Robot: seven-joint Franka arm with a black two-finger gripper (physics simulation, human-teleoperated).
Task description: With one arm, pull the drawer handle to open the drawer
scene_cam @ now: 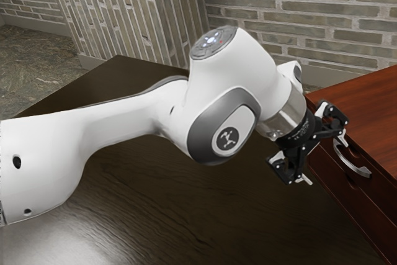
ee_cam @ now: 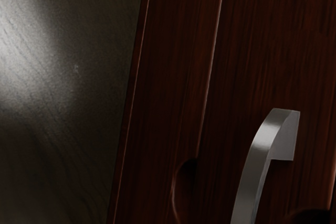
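The silver drawer handle (scene_cam: pixel 352 158) (ee_cam: pixel 262 166) sat on the drawer front (scene_cam: pixel 366 198) of a red-brown cabinet (scene_cam: pixel 372 100) at the dark table's (scene_cam: pixel 155 215) edge on the exterior view's right. The black gripper (scene_cam: pixel 319 150) hung just beside the handle, fingers spread and gripping nothing. The white arm (scene_cam: pixel 124 134) stretched low across the table, wrist bent toward the drawer.
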